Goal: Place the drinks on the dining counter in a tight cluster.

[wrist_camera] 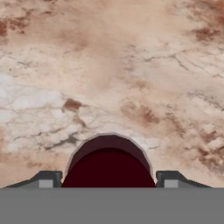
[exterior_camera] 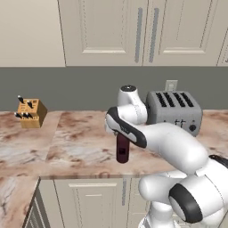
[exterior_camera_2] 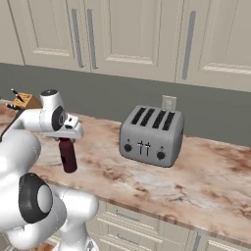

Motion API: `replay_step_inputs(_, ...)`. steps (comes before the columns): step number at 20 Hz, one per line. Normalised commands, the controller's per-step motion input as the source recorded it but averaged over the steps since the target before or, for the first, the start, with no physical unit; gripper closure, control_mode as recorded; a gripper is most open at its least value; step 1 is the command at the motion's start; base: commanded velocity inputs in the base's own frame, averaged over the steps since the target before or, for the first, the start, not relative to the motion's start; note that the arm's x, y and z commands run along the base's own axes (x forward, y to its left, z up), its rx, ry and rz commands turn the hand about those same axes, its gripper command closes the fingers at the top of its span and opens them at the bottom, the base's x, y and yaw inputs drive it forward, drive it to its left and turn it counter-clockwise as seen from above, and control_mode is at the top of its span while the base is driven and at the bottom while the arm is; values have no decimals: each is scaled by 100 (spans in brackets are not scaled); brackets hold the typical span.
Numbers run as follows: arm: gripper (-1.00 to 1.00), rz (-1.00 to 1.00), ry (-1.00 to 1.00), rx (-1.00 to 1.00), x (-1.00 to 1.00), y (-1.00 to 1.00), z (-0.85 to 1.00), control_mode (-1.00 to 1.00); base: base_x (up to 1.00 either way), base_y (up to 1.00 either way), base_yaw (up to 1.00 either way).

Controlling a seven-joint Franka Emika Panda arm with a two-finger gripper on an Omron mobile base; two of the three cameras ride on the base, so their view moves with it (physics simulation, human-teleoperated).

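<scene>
Maroon bottle stands upright on the marbled worktop, left of the toaster. Fingers flank its cap, one on each side; whether they clamp it cannot be told.

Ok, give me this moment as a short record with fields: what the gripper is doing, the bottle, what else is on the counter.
gripper: gripper over the maroon bottle, a finger on each side of its top
jaws: apart around the bottle; cannot tell whether they touch it
bottle: upright on the marbled counter, near its front edge
toaster: toaster at the back, beside the bottle, apart from it
knife block: knife block at the far end of the counter
</scene>
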Motion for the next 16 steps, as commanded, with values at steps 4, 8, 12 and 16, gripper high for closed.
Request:
replay_step_inputs(4, 100, 1, 0, 0, -14, -4, 6, -100, 0, 0, 0)
replay_step_inputs(8, 100, 5, -3, 0, -32, -12, 22, -100, 0, 0, 0)
replay_step_inputs(12, 100, 5, -4, 0, -33, -20, 26, -100, 0, 0, 0)
replay_step_inputs(16, 100, 2, -1, 0, -23, -15, 22, -100, 0, 0, 0)
